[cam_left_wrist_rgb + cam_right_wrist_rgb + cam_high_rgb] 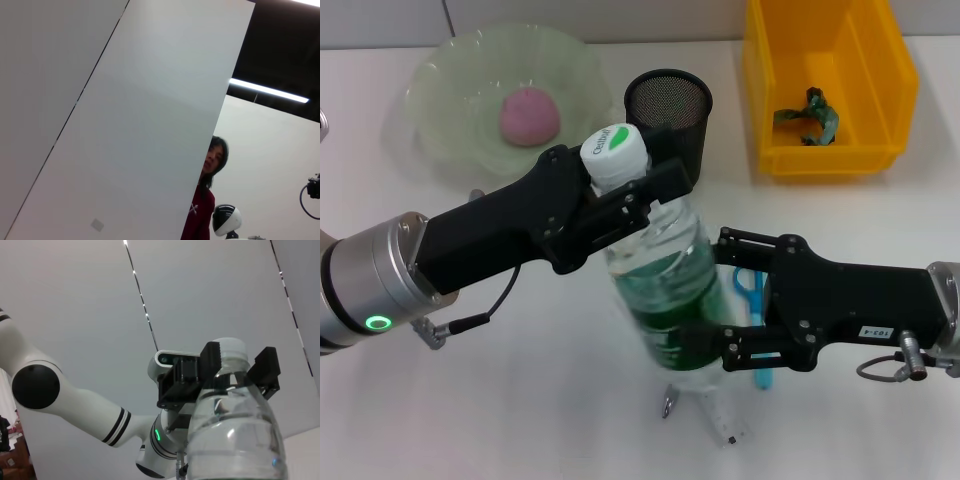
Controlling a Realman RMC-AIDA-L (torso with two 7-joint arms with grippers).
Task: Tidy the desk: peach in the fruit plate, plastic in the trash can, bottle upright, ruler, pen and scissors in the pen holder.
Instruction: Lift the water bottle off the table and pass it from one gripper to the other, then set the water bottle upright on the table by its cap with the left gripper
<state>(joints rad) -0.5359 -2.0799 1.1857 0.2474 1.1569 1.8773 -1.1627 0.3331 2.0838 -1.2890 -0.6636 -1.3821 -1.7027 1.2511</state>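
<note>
Bottle (660, 270) upright mid-frame, left gripper (620, 195) clamped at its neck, right gripper (705, 345) open around its lower body.

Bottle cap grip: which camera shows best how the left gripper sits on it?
The right wrist view: the left gripper has a finger on each side of the bottle neck, under the cap. The head view shows it from above, partly hidden. The left wrist view shows neither.

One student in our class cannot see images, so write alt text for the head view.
Both grippers are at a water bottle standing on a white desk: the left gripper holds its neck, the right gripper is open around its lower body. Behind are a peach in a fruit plate, a pen holder and a yellow bin.
</note>
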